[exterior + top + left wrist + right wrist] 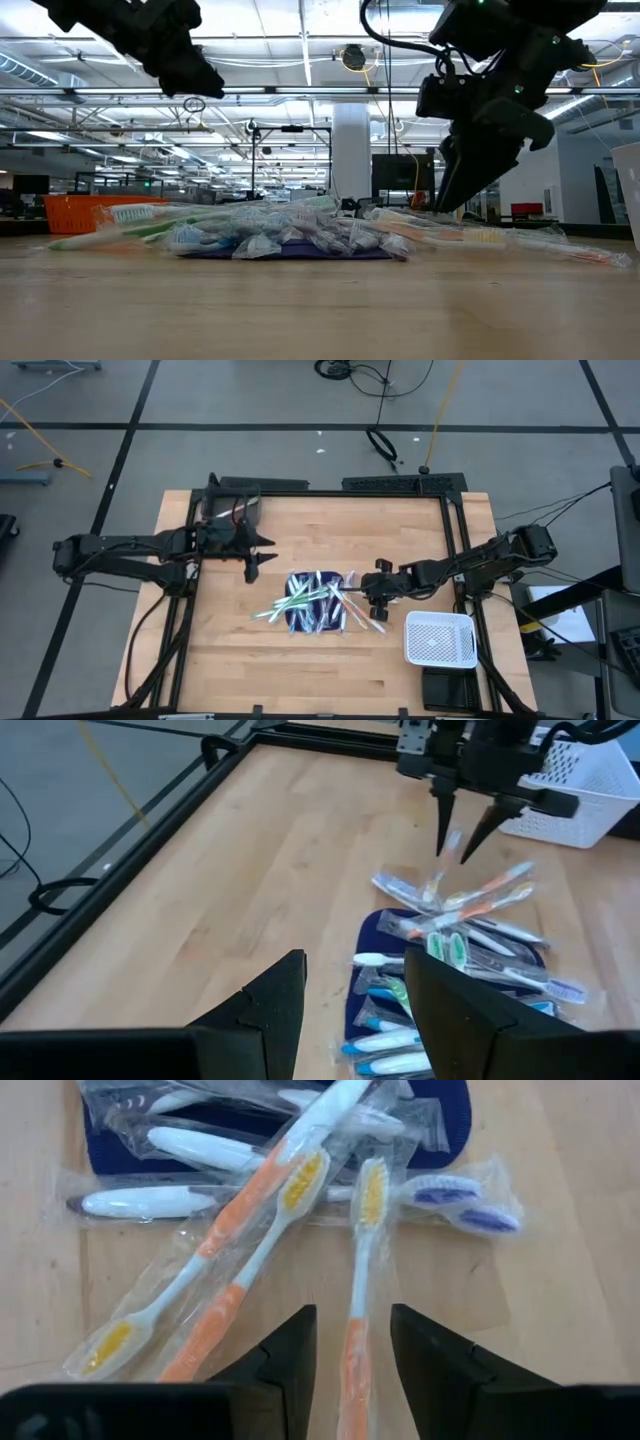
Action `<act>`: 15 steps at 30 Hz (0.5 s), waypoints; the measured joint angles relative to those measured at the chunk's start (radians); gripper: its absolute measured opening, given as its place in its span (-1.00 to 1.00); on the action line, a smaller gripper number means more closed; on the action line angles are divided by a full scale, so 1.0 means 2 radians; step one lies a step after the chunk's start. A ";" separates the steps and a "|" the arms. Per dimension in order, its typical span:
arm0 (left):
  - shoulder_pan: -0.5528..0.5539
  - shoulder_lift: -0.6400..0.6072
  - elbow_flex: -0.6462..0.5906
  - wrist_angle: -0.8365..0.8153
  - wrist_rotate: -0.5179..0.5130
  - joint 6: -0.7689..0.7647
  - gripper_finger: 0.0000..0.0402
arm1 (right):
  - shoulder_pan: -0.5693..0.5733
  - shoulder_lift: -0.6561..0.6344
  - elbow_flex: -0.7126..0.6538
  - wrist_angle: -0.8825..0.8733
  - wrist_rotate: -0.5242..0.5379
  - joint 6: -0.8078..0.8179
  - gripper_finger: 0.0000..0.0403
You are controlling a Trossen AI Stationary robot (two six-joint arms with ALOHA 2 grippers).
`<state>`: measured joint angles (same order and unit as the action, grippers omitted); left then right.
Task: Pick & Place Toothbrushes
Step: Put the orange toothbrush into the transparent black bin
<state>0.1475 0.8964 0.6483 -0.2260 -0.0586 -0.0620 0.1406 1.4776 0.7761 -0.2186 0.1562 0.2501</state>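
Observation:
Several wrapped toothbrushes [315, 600] lie heaped on and around a dark blue mat [455, 1120] at the table's middle; in the low view the heap of toothbrushes [290, 230] hides most of the mat. My right gripper [352, 1315] is open and low at the heap's right edge. Its fingers stand on either side of the handle of an orange-and-white toothbrush [358, 1280], which lies flat on the wood. My left gripper [258, 560] is open and hovers above the table to the left of the heap, toward the far side.
A white mesh basket [440, 618] sits at the table's near right corner, close beside my right arm. A black frame [300, 488] borders the table. Bare wood lies on the near side of the heap and to its left.

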 joint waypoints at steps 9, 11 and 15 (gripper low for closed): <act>-0.013 0.000 0.000 0.000 -0.002 -0.002 -0.14 | -0.001 0.000 -0.002 -0.011 0.002 0.001 -0.40; -0.014 0.000 0.000 0.000 -0.002 -0.002 -0.14 | -0.001 0.000 -0.010 -0.009 0.002 0.009 -0.40; -0.014 0.000 0.000 0.000 -0.002 -0.002 -0.14 | -0.001 0.000 -0.027 -0.004 0.002 0.027 -0.40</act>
<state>0.1200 0.8963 0.6483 -0.2254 -0.0626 -0.0666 0.1394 1.4776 0.7226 -0.2269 0.1597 0.3039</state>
